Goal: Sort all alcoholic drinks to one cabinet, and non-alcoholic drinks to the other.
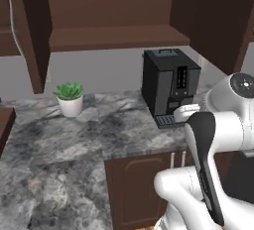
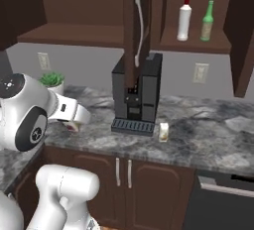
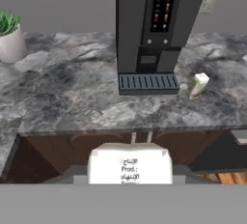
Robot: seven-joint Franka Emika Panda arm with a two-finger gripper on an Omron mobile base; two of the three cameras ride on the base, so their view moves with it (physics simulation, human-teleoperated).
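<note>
1. Left base view. The wide cabinet spans the top of the frame, its long shelf bare, with the coffee machine right of centre below it. Judged step: raise the held carton above the shelf lip, upright, clear of the machine top.
2. Right base view. At left of centre, the gripper is closed on the white carton, whose red-marked end peeks out. The cream carton stands on the counter, just beside the machine's drip tray. At upper right, the narrow cabinet, door open, holds the green bottle and a white bottle.
3. Hand view. The white carton sits at bottom centre and the cream carton right of centre.
</note>
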